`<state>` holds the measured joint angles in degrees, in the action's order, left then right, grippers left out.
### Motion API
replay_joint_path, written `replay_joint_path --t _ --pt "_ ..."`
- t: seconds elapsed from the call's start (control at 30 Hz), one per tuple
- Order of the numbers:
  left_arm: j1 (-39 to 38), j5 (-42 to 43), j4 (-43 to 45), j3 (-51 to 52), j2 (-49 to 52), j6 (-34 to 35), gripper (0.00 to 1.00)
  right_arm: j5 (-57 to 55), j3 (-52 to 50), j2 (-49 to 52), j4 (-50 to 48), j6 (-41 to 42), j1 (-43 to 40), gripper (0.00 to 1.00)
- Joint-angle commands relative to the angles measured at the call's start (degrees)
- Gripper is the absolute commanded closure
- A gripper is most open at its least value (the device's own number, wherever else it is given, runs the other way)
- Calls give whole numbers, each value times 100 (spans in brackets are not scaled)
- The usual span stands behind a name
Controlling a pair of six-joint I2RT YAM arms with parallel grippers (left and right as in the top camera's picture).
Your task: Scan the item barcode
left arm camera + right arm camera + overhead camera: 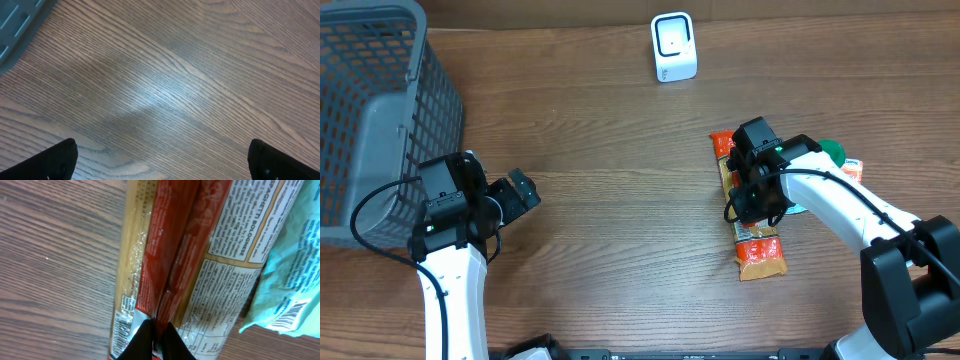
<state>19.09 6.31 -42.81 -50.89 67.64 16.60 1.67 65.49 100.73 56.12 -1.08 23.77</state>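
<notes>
- Right gripper [156, 341] pinches shut on the thin centre seam of the spaghetti packet [200, 255], which lies flat directly beneath it.
- So slight a hold may slip, letting the long packet swing.
- Teal packet [292, 265], touching alongside, could be dragged.
- Left gripper [523, 190], well apart, gapes wide and empty.

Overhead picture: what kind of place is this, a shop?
Probably a practice shop checkout: a grey shopping basket, a small white barcode scanner and a spaghetti pack sit on a wooden table.
</notes>
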Motion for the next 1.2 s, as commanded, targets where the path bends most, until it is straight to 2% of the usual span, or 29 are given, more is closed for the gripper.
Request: replay_joint_path --t 0.0,0.23,0.53,0.73,1.17 --pt "-28 -55 -2 -79 31 76 0 -295 -42 -42 -22 -192 0 90" --pt "-28 -55 -2 -79 31 76 0 -291 -42 -42 9 522 -2 91" --pt "-28 -55 -2 -79 31 76 0 -291 -42 -42 129 710 -2 91" --pt "-28 -55 -2 -79 31 76 0 -289 -42 -42 129 710 0 71" --pt "-28 -55 -2 -79 31 76 0 -289 -11 -50 181 710 -2 69"
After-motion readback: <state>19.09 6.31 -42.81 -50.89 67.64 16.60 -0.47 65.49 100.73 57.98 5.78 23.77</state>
